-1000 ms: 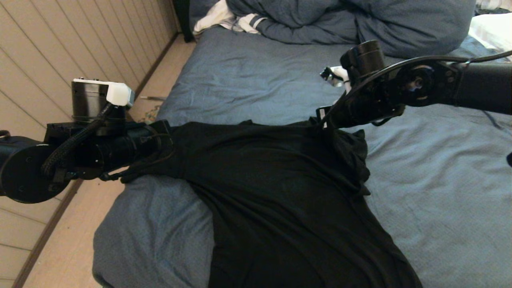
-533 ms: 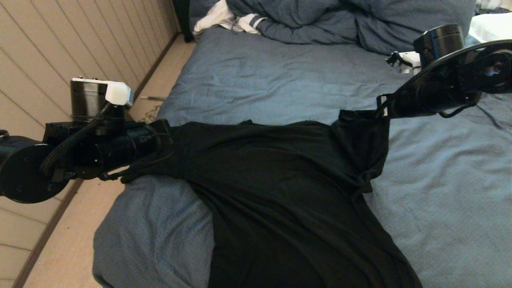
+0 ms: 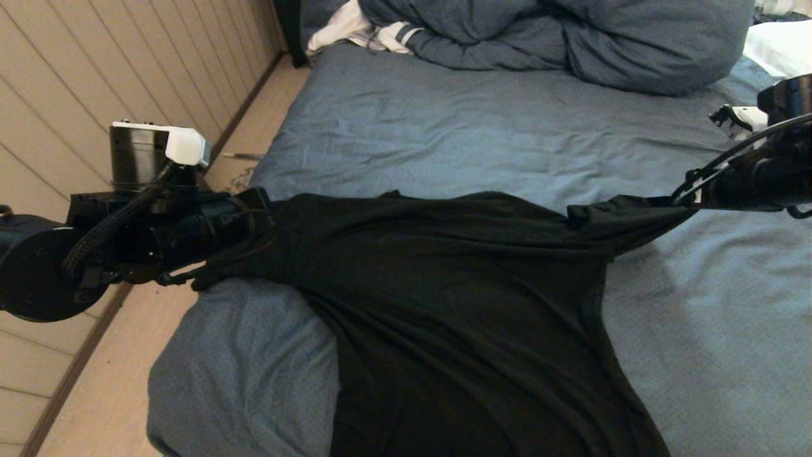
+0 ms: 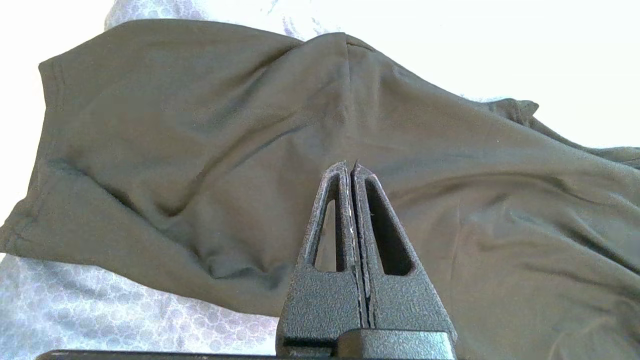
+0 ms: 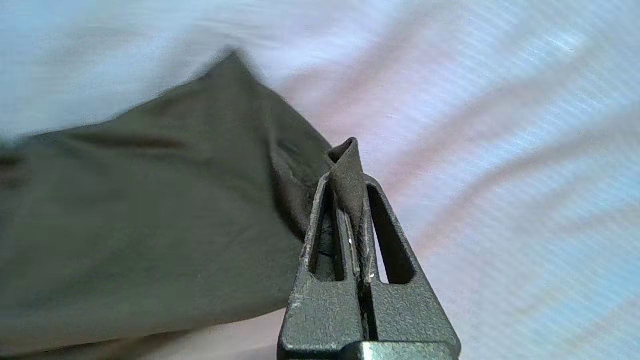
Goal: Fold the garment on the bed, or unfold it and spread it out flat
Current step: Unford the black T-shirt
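Observation:
The black garment [image 3: 444,304] lies plain side up across the near part of the bed [image 3: 444,127], its lower part running out of view at the front. My left gripper [image 3: 269,219] is shut at the shirt's left shoulder. In the left wrist view its tips [image 4: 350,165] rest over the shoulder seam of the garment [image 4: 200,150], with no cloth seen between them. My right gripper [image 3: 688,203] is at the right edge, shut on the hem of the right sleeve, which is stretched taut. A fold of the garment [image 5: 150,225] pokes out past that gripper [image 5: 347,180].
A bulky blue-grey duvet [image 3: 571,38] lies at the head of the bed, with a white striped cloth [image 3: 374,32] to its left and a white pillow [image 3: 780,44] at the far right. The bed's left edge drops to a floor strip [image 3: 247,139] along a panelled wall.
My right gripper has travelled far to the right and a little down with the sleeve, unfolding it from over the shirt's body and drawing it out sideways. The left arm has stayed put.

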### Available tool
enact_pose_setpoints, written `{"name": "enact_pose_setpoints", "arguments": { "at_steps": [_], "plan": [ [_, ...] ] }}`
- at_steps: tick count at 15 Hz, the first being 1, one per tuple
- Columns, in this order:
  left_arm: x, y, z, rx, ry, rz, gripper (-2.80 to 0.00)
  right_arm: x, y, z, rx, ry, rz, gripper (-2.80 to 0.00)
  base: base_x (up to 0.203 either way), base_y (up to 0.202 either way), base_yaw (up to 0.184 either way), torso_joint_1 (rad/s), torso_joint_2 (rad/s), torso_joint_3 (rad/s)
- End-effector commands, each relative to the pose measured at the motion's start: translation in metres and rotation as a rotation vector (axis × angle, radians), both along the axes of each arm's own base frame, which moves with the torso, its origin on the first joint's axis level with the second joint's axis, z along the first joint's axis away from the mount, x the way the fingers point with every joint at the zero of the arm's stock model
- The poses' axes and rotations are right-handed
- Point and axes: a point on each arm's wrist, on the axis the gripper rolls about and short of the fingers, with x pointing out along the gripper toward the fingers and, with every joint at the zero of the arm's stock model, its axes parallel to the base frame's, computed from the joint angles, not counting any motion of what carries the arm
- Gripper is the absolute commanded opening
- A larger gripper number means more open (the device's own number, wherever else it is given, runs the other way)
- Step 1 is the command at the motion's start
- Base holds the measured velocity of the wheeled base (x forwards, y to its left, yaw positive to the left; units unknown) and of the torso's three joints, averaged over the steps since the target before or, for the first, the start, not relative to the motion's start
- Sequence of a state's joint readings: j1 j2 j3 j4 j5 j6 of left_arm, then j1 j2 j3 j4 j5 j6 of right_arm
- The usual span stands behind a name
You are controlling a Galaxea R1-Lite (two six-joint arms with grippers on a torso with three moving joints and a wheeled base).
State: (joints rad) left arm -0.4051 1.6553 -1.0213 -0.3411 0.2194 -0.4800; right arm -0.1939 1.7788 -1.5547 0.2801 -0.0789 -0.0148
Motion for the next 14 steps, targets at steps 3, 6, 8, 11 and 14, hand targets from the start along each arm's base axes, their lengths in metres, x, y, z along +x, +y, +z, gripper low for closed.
{"name": "enact_pose_setpoints", "arguments": {
  "at_steps": [3,6,8,11,14],
  "plan": [
    [0.001,-0.001,-0.002,-0.001,0.005,0.002,-2.8,-0.003,-0.025,-0.01,0.032,0.026,-0.037,-2.8,0.0,0.0,0.0,0.0,0.0,0.0],
    [0.002,-0.001,-0.002,-0.001,0.006,0.001,-2.8,-0.007,-0.03,-0.016,0.076,0.034,0.007,-2.8,0.0,0.0,0.0,0.0,0.0,0.0],
    [0.002,-0.001,-0.003,0.0,0.007,0.0,-2.8,-0.008,-0.03,-0.024,0.078,0.047,0.009,-2.8,0.0,0.0,0.0,0.0,0.0,0.0],
    [0.001,-0.001,-0.002,-0.001,0.005,0.0,-2.8,-0.008,-0.029,-0.019,0.046,-0.024,0.019,0.0,0.0,0.0,0.0,0.0,0.0,0.0],
    [0.001,-0.001,-0.002,-0.001,0.006,0.0,-2.8,-0.013,-0.033,-0.009,0.043,-0.056,0.015,0.0,0.0,0.0,0.0,0.0,0.0,0.0]
  ]
}}
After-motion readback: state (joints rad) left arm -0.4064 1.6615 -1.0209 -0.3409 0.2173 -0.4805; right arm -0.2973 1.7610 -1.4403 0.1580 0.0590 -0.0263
